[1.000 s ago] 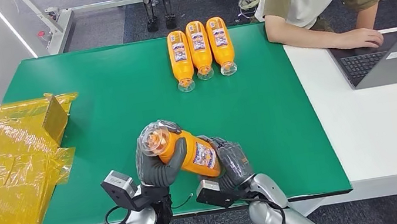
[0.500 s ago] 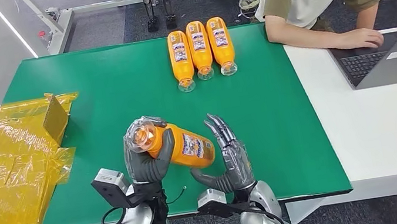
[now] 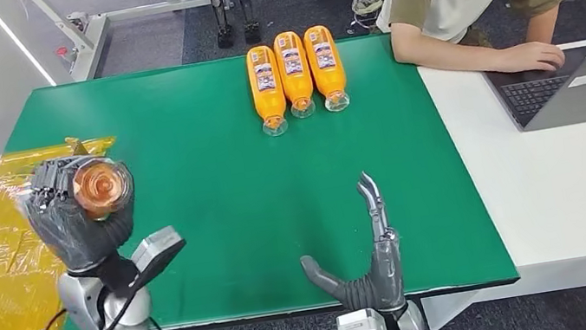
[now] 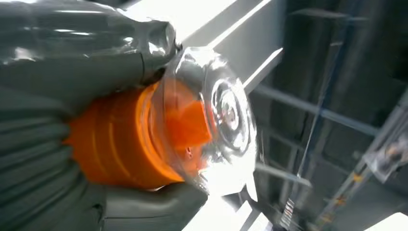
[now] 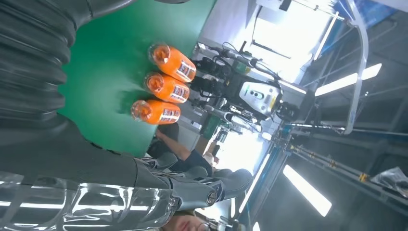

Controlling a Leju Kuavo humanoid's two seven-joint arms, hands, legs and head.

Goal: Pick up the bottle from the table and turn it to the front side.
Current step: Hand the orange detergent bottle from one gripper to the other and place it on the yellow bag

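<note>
The left robot hand (image 3: 77, 223) grips an orange bottle (image 3: 100, 188) at the left of the head view, raised off the green table (image 3: 188, 189) over its left edge, with the bottle's clear domed end pointing straight at the camera. In the left wrist view the fingers wrap the orange body just behind that clear end (image 4: 211, 120). The right robot hand (image 3: 372, 263) holds nothing; it stands at the bottom centre of the frame with fingers straight and thumb spread wide. The pick-up looks done and the turning step appears to be in hand: the bottle's label cannot be seen from here, so the next move probably calls for rolling the bottle in the wrist until the label faces forward, then setting it down. Three more orange bottles (image 3: 292, 62) lie side by side at the upper centre of the table, labels up; their print is too small to read. A person sits at a laptop (image 3: 585, 86) at the upper right.
</note>
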